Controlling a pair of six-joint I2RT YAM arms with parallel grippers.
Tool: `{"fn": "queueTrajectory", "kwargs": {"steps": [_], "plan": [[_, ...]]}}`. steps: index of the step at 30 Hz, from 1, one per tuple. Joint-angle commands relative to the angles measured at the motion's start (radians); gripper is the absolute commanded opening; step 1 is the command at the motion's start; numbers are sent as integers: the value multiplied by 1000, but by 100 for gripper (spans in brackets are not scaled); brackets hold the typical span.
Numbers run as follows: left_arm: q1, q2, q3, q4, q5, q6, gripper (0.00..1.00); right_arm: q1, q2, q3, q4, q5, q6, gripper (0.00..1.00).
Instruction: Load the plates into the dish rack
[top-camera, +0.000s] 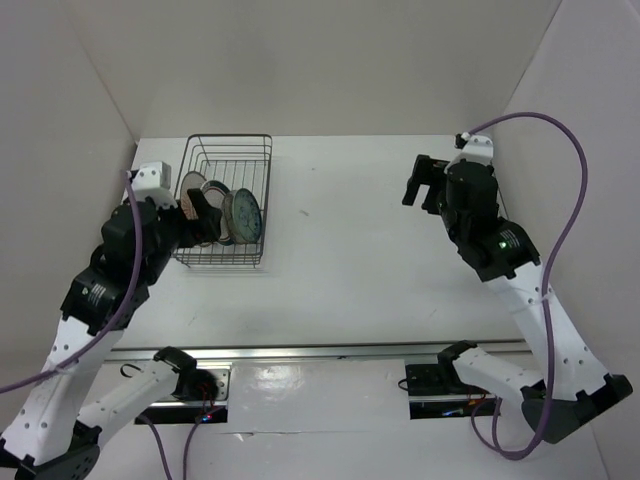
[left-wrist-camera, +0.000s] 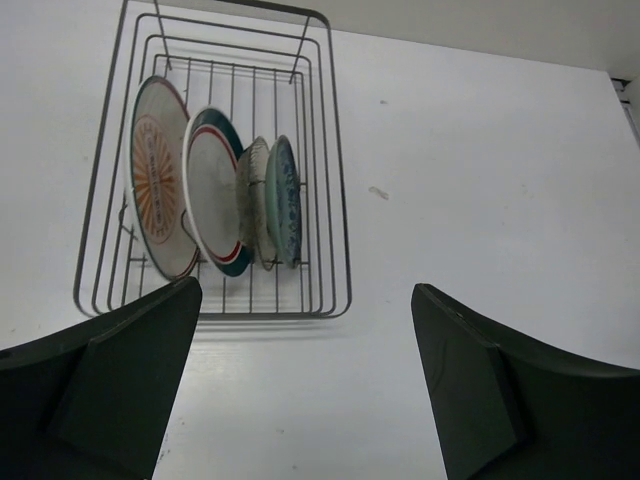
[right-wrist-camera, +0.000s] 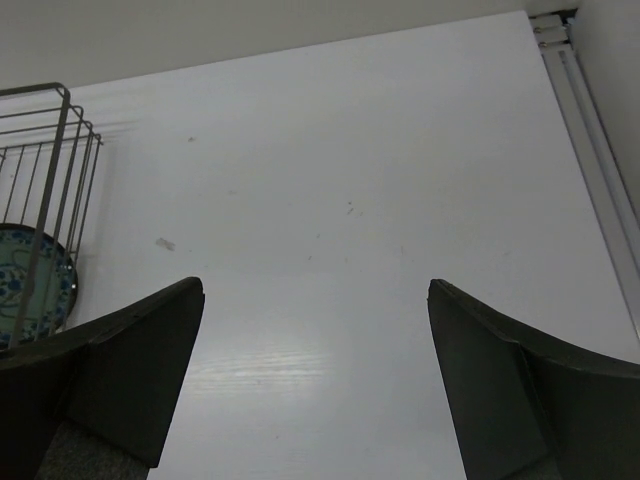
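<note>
The dark wire dish rack stands at the table's back left. All four plates stand on edge in it. In the left wrist view they run left to right: orange sunburst plate, green-and-red rimmed plate, translucent grey plate, teal patterned plate. The rack's rim surrounds them. My left gripper hovers over the rack's near left part, open and empty, hiding some plates from above; the teal plate shows. My right gripper is open and empty above bare table at the right.
White walls enclose the table on the left, back and right. A metal rail runs along the near edge. A purple cable loops off the right arm. The rack's corner and the teal plate show at the right wrist view's left edge.
</note>
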Motion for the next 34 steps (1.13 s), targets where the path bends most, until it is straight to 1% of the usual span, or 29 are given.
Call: {"fn": "queueTrajectory", "kwargs": {"steps": [1, 3, 7, 14, 34], "plan": [[-2, -90, -74, -18, -68, -15, 100, 11, -85, -18, -57, 75, -2, 100], [-2, -119, -135, 14, -68, -15, 100, 20, -107, -30, -66, 75, -2, 100], [7, -128, -178, 24, -68, -15, 100, 40, -119, -19, -106, 87, -2, 100], [27, -119, -178, 34, -36, -15, 100, 89, -119, -19, -116, 146, -2, 100], [45, -99, -178, 53, -6, -15, 100, 99, -128, -28, -98, 185, 7, 100]]}}
